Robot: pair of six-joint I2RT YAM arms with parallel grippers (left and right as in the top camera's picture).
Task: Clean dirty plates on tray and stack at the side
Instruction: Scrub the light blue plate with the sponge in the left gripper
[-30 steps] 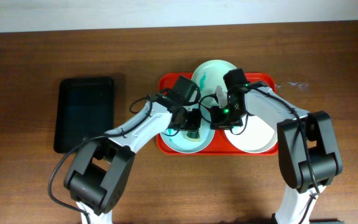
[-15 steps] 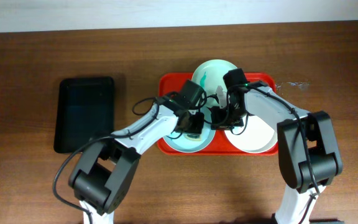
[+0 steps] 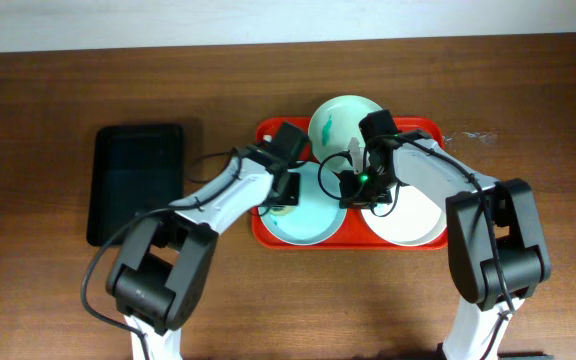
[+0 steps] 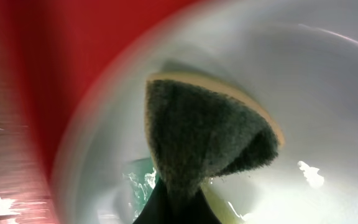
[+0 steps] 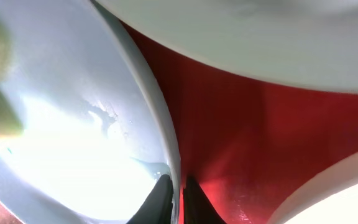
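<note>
The red tray (image 3: 430, 127) holds three plates. The pale green plate (image 3: 336, 118) lies at the back, the pale blue plate (image 3: 308, 226) at the front left, the white plate (image 3: 414, 222) at the front right. My left gripper (image 3: 284, 196) is shut on a sponge (image 4: 197, 130) with a dark scouring face, pressed on the left part of the blue plate (image 4: 316, 93), beside a teal smear (image 4: 138, 180). My right gripper (image 3: 354, 184) is shut on the blue plate's right rim (image 5: 166, 143), one finger on each side.
A smaller black tray (image 3: 136, 182) lies on the wooden table to the left. Small wet-looking glints (image 3: 468, 137) mark the table right of the red tray. In the right wrist view the green plate (image 5: 241, 37) fills the top.
My left gripper has swept the sponge from the middle of the blue plate to its left edge. The right gripper has kept its hold on the rim.
</note>
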